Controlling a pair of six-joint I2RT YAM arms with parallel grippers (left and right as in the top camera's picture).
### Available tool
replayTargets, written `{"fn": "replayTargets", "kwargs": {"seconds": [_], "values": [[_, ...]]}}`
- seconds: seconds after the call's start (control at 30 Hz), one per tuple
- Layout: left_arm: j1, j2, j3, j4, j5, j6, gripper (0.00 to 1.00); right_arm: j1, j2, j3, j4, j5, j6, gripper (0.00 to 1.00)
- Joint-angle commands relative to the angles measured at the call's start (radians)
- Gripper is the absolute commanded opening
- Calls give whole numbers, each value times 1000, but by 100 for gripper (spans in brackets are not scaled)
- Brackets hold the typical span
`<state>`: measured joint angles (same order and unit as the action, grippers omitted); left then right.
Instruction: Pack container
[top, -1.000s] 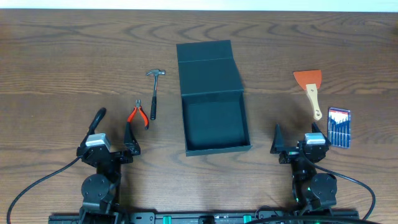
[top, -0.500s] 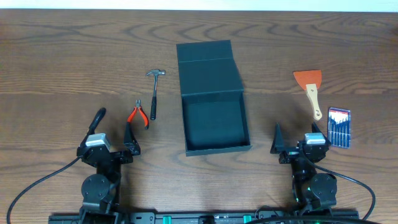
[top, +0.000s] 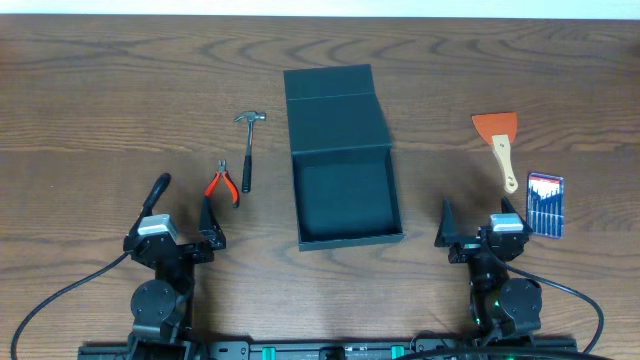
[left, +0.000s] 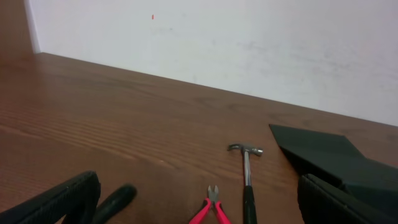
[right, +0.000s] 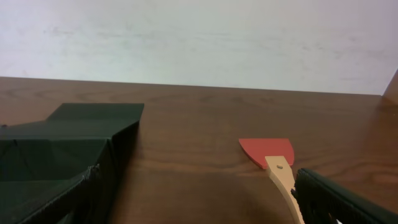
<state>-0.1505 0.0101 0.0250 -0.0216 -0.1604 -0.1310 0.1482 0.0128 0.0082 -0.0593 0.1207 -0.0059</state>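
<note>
no text, label, brand or number can be read on anything here.

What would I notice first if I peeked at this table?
A big dark box sits open and empty in the middle of the wooden table. A hammer and red pliers lie on its left, an orange scraper and a blue pack of small tools on its right.
</note>
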Motion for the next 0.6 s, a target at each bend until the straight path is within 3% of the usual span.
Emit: {"fn": "replayTargets", "kwargs": {"seconds": [0.0, 0.27, 0.4, 0.57], "values": [[8, -4, -21, -37, -1, -5, 99, -5, -7, -3, -4, -5, 3, 99], [8, -2, -21, -37, 18, -6, 99, -5, -5, -3, -4, -6, 117, 99], [8, 6, 0, -42, 112, -14, 98, -5, 3, -1, -7, -45, 129, 99], [8, 120, 164, -153, 143, -85, 98, -5, 65, 66, -95, -61, 128, 99]]}}
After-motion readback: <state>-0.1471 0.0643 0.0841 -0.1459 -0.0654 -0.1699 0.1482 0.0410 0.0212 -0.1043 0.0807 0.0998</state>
